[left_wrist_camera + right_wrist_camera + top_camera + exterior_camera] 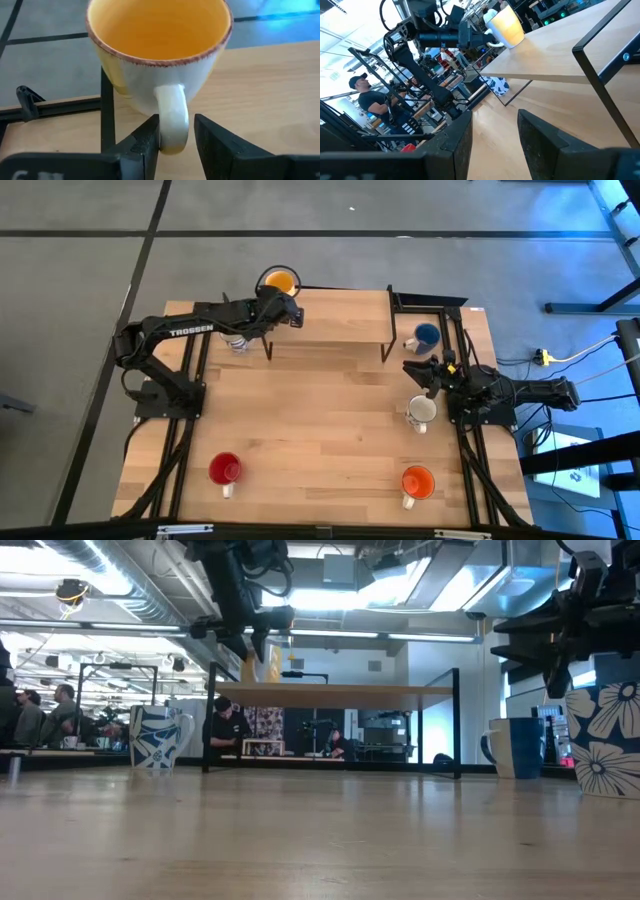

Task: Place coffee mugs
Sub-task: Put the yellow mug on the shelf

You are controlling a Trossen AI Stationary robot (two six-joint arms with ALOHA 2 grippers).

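A yellow mug stands on its base at the far left corner of a raised wooden shelf. My left gripper is open and level with the mug. Its fingers stand on either side of the mug's handle. My right gripper hovers open over the table's right side, between a dark blue mug and a white mug. The low view shows blue flowers on that white mug. A blue-patterned white mug stands under the left arm. A red mug and an orange mug stand near the near edge. My left gripper comes slanting down at the yellow mug from the table's left. One finger lies against the side of the handle's lower part. The other finger stands a little apart from it. The mug rests upright on the shelf.
The shelf stands on thin black legs across the table's far side, with open room beneath it. The middle of the table is bare wood. People are in the room behind the table.
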